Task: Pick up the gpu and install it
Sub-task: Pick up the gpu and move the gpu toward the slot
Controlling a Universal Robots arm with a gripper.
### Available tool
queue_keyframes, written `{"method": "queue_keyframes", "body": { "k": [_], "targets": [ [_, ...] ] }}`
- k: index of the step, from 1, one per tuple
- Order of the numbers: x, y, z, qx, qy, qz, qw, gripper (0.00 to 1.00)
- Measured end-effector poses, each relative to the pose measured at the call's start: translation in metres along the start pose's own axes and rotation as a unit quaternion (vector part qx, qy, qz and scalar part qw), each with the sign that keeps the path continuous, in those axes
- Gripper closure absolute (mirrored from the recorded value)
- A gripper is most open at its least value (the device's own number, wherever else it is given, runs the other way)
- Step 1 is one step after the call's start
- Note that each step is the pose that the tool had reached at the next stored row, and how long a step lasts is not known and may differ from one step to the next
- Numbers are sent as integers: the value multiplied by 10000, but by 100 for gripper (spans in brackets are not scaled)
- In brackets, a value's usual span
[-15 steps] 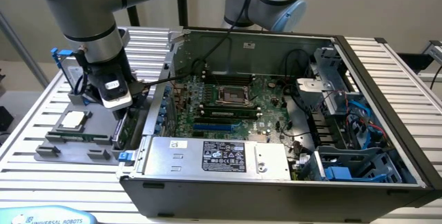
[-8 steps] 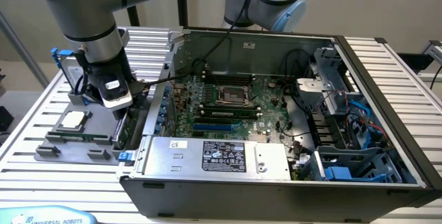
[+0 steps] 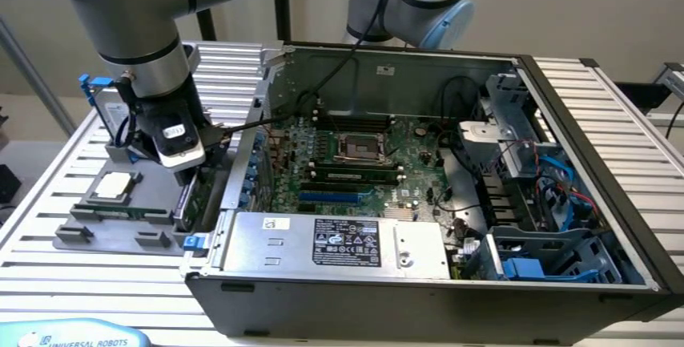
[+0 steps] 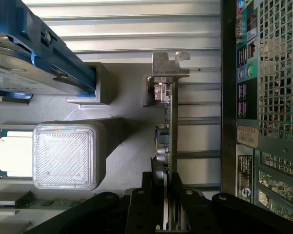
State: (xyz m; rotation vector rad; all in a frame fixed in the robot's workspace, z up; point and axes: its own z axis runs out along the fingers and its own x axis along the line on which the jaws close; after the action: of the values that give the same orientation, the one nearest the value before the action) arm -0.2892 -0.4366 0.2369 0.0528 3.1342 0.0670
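The gpu [image 4: 173, 122] stands on edge in a slot of the grey parts holder [image 4: 122, 97], its metal bracket [image 4: 168, 66] at the end away from my wrist camera. In the exterior view I see the card [image 3: 188, 199] as a thin green strip just outside the open computer case [image 3: 598, 163], on that view's left. My gripper [image 4: 171, 178] is down over it, one finger on each face, and the claw looks clamped on the card. From outside, the gripper [image 3: 191, 172] sits low over the holder [image 3: 107, 239].

Beside the card, a processor [image 3: 112, 187] lies flat on the holder, and a hard drive with blue brackets [image 4: 19, 73] stands near it. Inside the case I can see the motherboard [image 3: 353, 163] and the power supply [image 3: 331, 243].
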Motion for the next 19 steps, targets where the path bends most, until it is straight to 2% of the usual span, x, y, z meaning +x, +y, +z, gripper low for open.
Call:
{"method": "queue_keyframes", "body": {
  "k": [3, 7, 19],
  "targets": [
    [0, 1, -10, -1, -1, 1, 10000, 74],
    [0, 5, -100, 0, 0, 1, 10000, 74],
    [-4, 27, -624, 0, 0, 1, 10000, 74]
  ]
}}
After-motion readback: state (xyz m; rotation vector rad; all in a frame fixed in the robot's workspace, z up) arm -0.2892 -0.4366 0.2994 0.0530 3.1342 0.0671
